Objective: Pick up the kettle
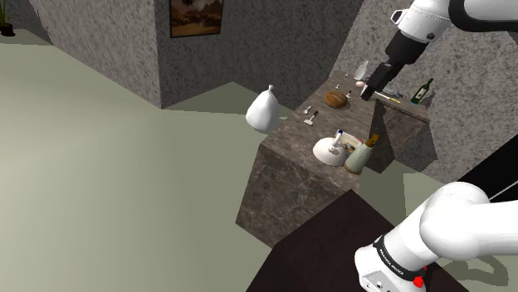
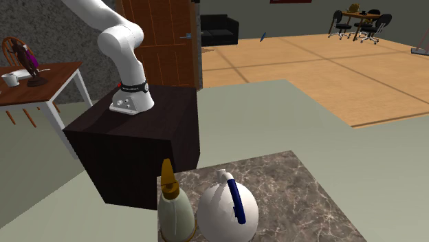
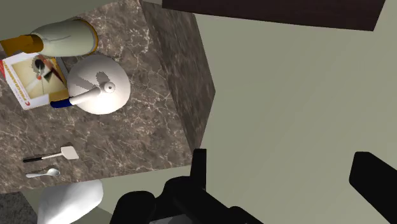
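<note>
Beside the bottle [image 2: 177, 212] on the counter [image 2: 306, 196] stands the white kettle [image 2: 217, 214].

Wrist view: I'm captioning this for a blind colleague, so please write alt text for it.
A white kettle with a blue-tipped handle stands on a marbled counter, untouched, while the open black jaws hang apart from it over pale green floor. Beside the kettle are a pale bottle and a printed box; a spatula and spoon lie nearer the jaws.

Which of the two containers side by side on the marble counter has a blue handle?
The round white kettle; the pale bottle beside it has none.
</note>
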Robot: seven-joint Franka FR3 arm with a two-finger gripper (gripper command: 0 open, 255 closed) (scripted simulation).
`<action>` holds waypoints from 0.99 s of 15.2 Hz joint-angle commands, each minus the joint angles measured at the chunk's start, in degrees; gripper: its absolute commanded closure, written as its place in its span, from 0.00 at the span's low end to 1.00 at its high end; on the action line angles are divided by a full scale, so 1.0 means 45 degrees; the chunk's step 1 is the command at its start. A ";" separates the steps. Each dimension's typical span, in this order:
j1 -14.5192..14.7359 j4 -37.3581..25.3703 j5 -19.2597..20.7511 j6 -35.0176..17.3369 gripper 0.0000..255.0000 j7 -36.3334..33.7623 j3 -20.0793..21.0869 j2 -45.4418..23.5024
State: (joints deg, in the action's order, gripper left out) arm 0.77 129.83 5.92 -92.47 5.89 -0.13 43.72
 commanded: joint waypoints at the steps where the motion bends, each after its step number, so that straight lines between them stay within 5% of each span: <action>1: 0.0000 0.0000 0.0000 0.0000 0.00 0.0000 0.0000 0.0000; 15: -0.1817 0.0089 0.0393 -0.4652 0.00 -0.2369 -0.1304 -0.4518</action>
State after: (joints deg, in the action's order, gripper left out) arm -6.78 130.55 7.58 -111.69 -4.17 -5.37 25.26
